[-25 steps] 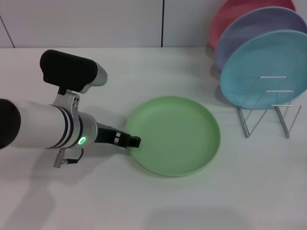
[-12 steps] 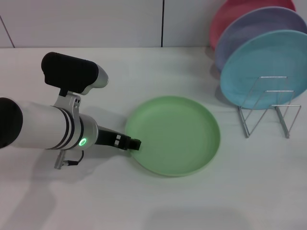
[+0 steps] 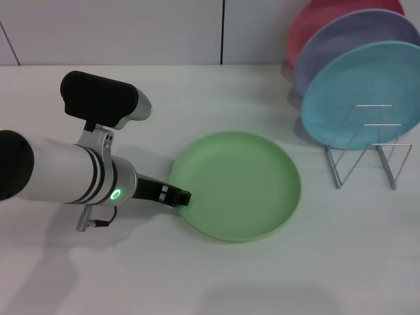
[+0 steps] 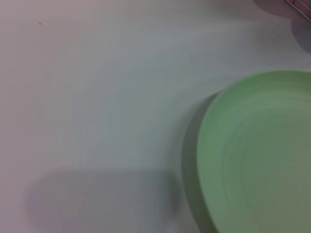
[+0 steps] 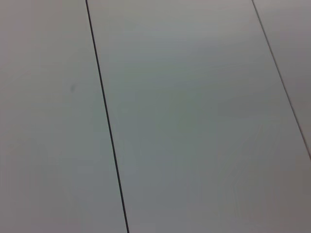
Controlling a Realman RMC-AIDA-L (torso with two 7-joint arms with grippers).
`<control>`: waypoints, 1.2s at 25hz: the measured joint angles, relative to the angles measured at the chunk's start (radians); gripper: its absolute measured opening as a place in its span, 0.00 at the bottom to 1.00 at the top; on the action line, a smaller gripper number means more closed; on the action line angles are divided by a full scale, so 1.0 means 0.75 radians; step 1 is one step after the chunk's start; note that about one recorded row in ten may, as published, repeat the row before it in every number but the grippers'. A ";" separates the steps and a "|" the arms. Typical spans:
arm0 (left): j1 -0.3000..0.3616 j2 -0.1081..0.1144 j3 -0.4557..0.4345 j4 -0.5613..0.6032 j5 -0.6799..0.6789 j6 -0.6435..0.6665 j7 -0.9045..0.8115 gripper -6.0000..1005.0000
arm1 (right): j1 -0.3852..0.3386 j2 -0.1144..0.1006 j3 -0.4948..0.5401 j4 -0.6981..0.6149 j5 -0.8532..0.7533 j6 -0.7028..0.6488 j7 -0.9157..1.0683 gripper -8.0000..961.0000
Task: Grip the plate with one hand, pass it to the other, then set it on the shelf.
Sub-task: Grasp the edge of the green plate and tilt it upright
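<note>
Round light-green plate (image 3: 237, 185), shallow raised rim, flat on bench (image 3: 197, 275). Silver wire shelf (image 3: 366, 147) upright at its 3 o'clock, apart.

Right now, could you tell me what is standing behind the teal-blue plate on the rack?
Behind the teal-blue plate stands a lavender plate, and behind that a pink plate. Each covers most of the next; anything further back is hidden.

Left arm: thick white cylindrical forearm with black bands and a lit green ring, reaching in from the left, roughly level and low. Its black tool (image 3: 182, 195) points right, tip at centre; finger state indiscernible. Right arm not visible.
</note>
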 joint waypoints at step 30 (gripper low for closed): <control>-0.029 0.004 0.011 -0.052 -0.005 -0.018 0.061 0.07 | 0.003 -0.001 -0.016 -0.008 -0.018 -0.017 0.026 0.85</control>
